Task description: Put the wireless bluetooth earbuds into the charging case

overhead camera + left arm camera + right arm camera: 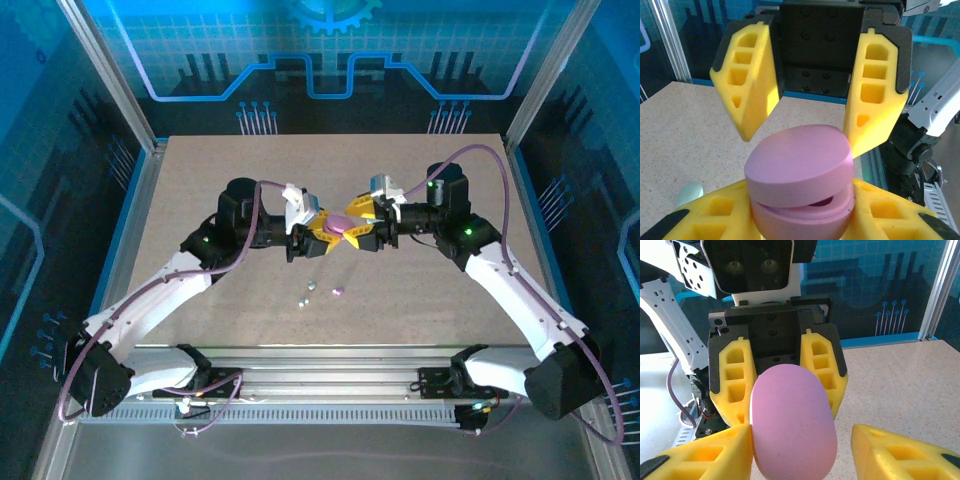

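Along the near edge of the speckled beige desk, the two white arm bases are bolted to an aluminium rail. A little way in from that edge, just short of the desk's middle, three tiny pebble-like pieces lie loose on the surface. A pale mint-white earbud is nearest. A second pale earbud lies just beyond it, and a pinkish-purple earbud sits near them to the right. Nothing touches any of them.

Farther in, over the middle of the desk, both arms reach toward each other and meet nose to nose. Between them, held off the surface, is a smooth pink-purple oval charging case. The left gripper has its yellow foam fingers clamped on the lower half of the case. The lid sits slightly ajar, with a dark slit showing between the two halves. The right gripper faces it with its fingers spread apart on either side of the lid. They are close to the lid, but I cannot tell whether either one touches it.
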